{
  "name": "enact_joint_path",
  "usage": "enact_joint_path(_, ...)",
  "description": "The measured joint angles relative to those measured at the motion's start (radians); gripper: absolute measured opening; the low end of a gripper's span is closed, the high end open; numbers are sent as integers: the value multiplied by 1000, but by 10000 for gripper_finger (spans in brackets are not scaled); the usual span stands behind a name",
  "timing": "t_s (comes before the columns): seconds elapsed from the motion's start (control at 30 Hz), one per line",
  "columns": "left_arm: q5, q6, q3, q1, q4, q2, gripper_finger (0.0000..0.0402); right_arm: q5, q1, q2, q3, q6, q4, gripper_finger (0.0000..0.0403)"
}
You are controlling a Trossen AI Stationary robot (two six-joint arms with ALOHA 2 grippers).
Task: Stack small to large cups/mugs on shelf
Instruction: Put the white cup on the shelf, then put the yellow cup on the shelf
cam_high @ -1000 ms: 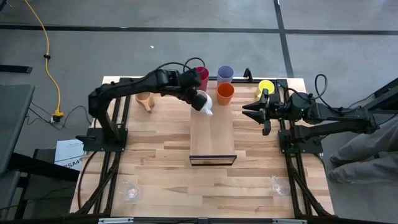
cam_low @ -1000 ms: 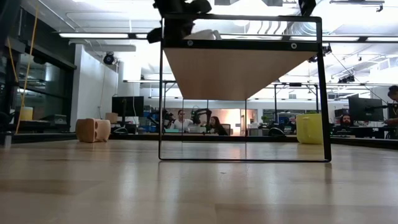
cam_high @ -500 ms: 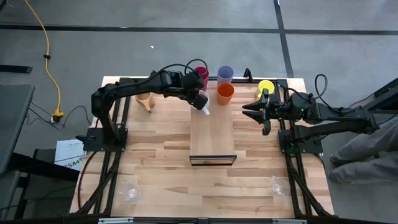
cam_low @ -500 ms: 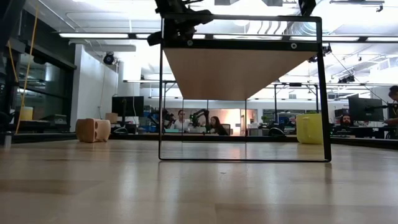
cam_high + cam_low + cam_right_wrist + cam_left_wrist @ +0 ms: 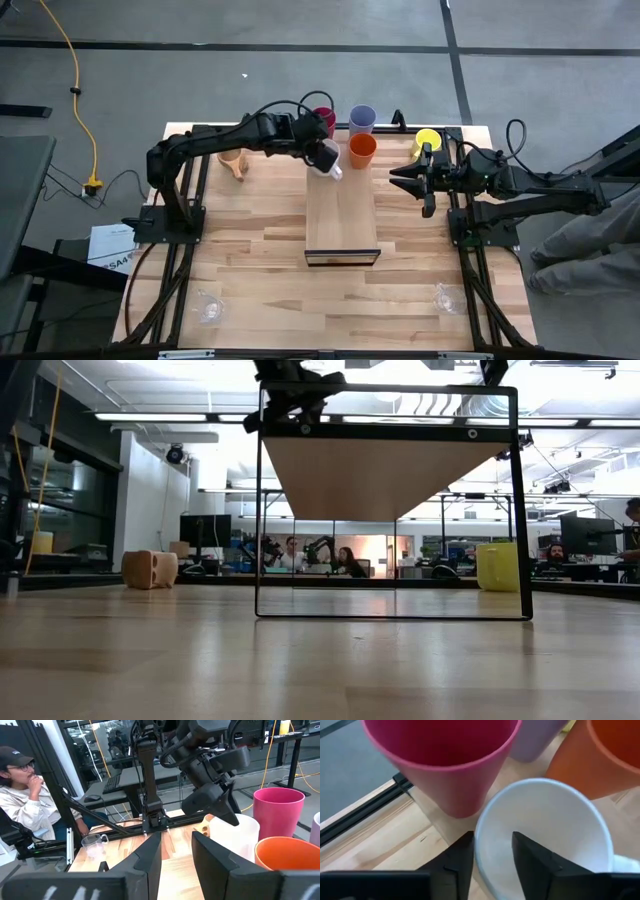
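Note:
A white mug point(image 5: 329, 163) stands at the far left corner of the pale shelf point(image 5: 342, 215), which rests on a black frame point(image 5: 262, 510). My left gripper point(image 5: 492, 837) is open over the mug's rim, one finger inside and one outside. On the shelf's far end stand a crimson tumbler point(image 5: 324, 120), a lavender tumbler point(image 5: 361, 119) and an orange tumbler point(image 5: 362, 150). A yellow mug point(image 5: 427, 140) is at the far right and a wooden cup point(image 5: 233, 160) at the far left. My right gripper point(image 5: 395, 177) waits open to the right of the shelf. My left gripper straddles the white mug's wall at the rim point(image 5: 481, 851), slanting down from the table's left. One finger point(image 5: 532, 862) is inside the mug with a gap to the wall. The other point(image 5: 460, 862) is close outside; I cannot tell whether it touches.
Two clear glasses point(image 5: 210, 307) point(image 5: 447, 296) stand near the table's front corners. The three tumblers crowd close around the white mug. A person point(image 5: 22, 795) sits beyond the table's left side, and someone's leg point(image 5: 585, 250) shows past its right edge.
My left gripper has gone a little toward the table's far edge. In the low view the mug's white showed above the shelf's front bar a second ago and has dropped out of sight since.

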Motion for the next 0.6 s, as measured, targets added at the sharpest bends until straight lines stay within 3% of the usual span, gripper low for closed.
enact_joint_path(0.33, 0, 57, 98, 0, -36, 0, 214, 0, 0, 0, 0, 0, 0, 99)
enact_joint_path(0.5, -2, 128, 256, -25, -118, -4, 226, 0, 0, 0, 0, 0, 0, 99)
enact_joint_path(0.6, -2, 208, 280, -81, -102, -51, 227, 0, 0, 0, 0, 0, 0, 99)
